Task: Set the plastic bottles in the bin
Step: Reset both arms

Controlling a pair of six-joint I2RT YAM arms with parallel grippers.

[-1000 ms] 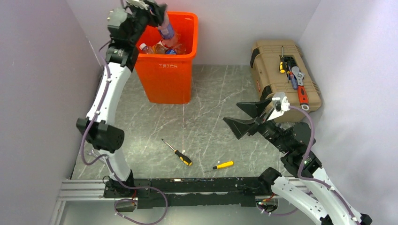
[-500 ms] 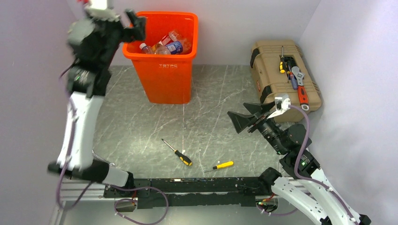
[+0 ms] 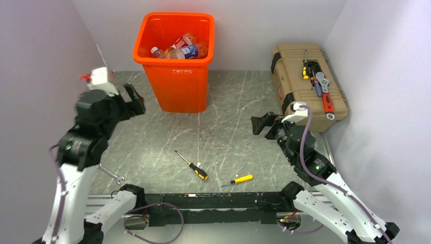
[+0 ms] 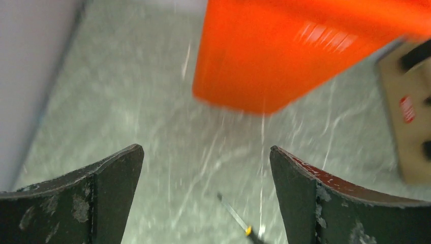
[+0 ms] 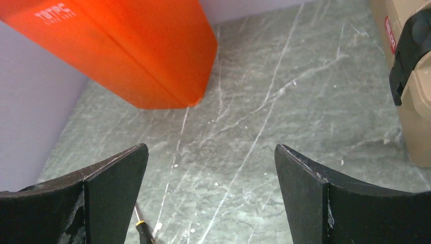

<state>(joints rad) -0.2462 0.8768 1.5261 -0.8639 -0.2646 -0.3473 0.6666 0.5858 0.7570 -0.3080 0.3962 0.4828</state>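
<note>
The orange bin [image 3: 178, 89] stands at the back of the floor, with several plastic bottles [image 3: 180, 48] piled inside it. No bottle shows on the floor. My left gripper [image 3: 133, 99] hangs open and empty to the left of the bin, well below its rim. In the left wrist view the left gripper [image 4: 206, 148] frames bare floor, with the bin [image 4: 284, 56] blurred ahead. My right gripper [image 3: 262, 123] is open and empty over the floor in front of the toolbox. The right wrist view shows the right gripper [image 5: 210, 147] above bare floor and the bin [image 5: 127, 51] at the upper left.
A tan toolbox [image 3: 307, 84] with a wrench and other tools on its lid sits at the right wall. Two yellow-handled screwdrivers [image 3: 192, 165] [image 3: 239, 179] lie on the near floor. A small metal spanner [image 3: 113, 174] lies beside the left arm. Walls close in on three sides.
The left arm has swung back and down from above the bin. Its jaws have opened, and the bottle it held now lies in the bin. The right arm has drawn back slightly.
</note>
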